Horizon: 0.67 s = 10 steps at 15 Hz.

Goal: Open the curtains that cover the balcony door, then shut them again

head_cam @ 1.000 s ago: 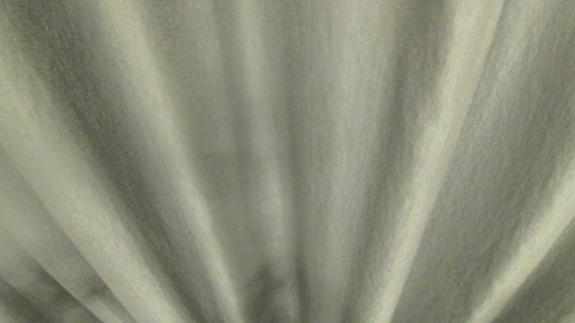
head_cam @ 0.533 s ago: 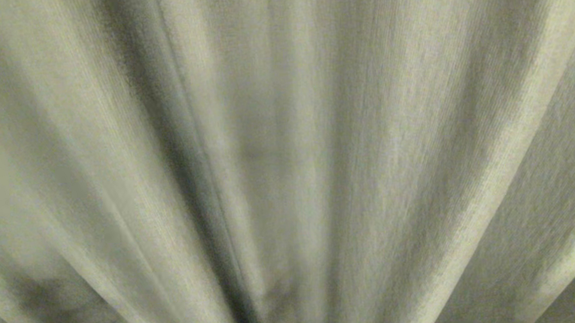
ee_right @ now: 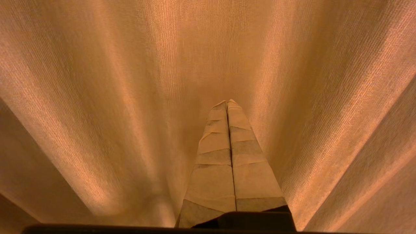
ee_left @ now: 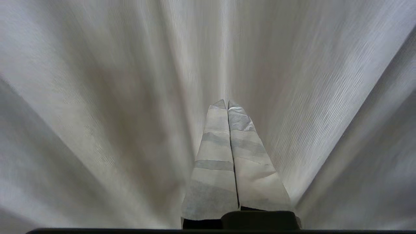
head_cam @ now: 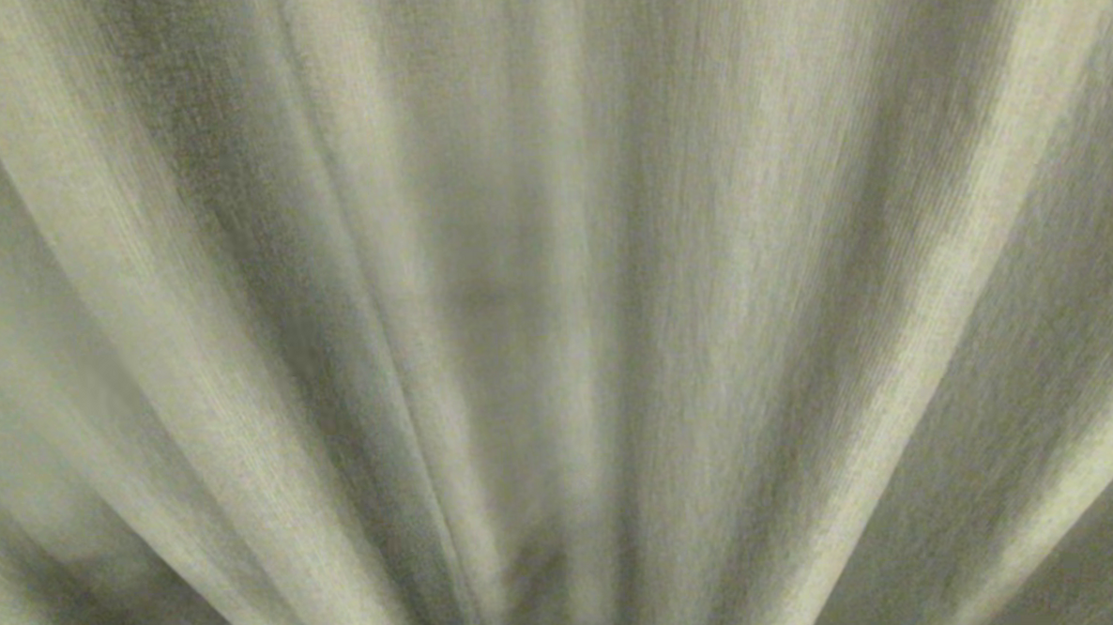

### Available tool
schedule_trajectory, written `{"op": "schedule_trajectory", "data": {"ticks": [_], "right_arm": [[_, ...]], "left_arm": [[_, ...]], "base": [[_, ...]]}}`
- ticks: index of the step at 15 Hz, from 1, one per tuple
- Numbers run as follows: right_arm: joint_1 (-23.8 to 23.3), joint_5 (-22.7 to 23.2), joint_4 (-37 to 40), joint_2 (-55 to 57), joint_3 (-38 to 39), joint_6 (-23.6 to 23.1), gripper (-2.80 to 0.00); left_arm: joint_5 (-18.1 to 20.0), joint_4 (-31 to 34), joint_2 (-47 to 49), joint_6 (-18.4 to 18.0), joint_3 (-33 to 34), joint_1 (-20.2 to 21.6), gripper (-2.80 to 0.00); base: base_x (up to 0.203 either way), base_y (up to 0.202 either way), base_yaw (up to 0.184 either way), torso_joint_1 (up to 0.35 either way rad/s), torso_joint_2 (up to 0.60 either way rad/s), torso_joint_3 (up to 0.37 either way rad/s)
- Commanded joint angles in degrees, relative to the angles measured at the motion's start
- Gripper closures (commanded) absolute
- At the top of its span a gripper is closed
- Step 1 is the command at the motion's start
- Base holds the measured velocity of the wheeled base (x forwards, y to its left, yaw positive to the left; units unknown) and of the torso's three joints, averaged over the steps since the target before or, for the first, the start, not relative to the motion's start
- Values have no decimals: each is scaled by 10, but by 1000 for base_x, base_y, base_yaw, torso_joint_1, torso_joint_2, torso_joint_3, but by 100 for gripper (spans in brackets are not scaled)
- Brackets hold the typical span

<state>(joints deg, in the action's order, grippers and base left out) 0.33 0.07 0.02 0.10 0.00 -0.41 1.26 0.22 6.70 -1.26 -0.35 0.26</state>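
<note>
- Curtains (head_cam: 556, 312) of thick, woven beige-grey fabric fill the whole head view; their long pleats spread like a fan from the lower middle of the picture towards the upper corners.
- Light ridges and dark hollows change one after another across the fabric, and one thin fold line, perhaps a seam or an edge, runs down just left of the middle.
- No glass and no frame of the balcony door shows through in any view; the cloth covers everything in front of the robot.
- The left end effector (ee_left: 227, 103) shows in the left wrist view. Its two fingers (ee_left: 214, 156), wrapped in pale tape, are pressed together along their full length, and no fabric is between them.
- Its tips point at a pleat of the curtains and are very near the cloth; I cannot tell if they touch it.
- The right end effector (ee_right: 227, 102) shows in the right wrist view in the same way: the taped fingers (ee_right: 250, 175) lie tight together with nothing held.
- It also faces the pleated fabric from close by, and contact cannot be judged.
- Neither arm appears in the head view.
</note>
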Motion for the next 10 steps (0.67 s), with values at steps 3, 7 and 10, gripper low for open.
{"op": "schedule_trajectory", "data": {"ticks": [3, 7, 10], "right_arm": [[0, 0, 1, 0, 0, 0, 0], [0, 0, 0, 0, 0, 0, 0], [0, 0, 0, 0, 0, 0, 0]], "left_arm": [[-5, 0, -67, 7, 3, -2, 0], [-6, 0, -67, 10, 3, -2, 0], [-6, 0, -67, 11, 3, -2, 0]], "base": [[0, 0, 0, 0, 0, 0], [0, 0, 0, 0, 0, 0], [0, 0, 0, 0, 0, 0]]}}
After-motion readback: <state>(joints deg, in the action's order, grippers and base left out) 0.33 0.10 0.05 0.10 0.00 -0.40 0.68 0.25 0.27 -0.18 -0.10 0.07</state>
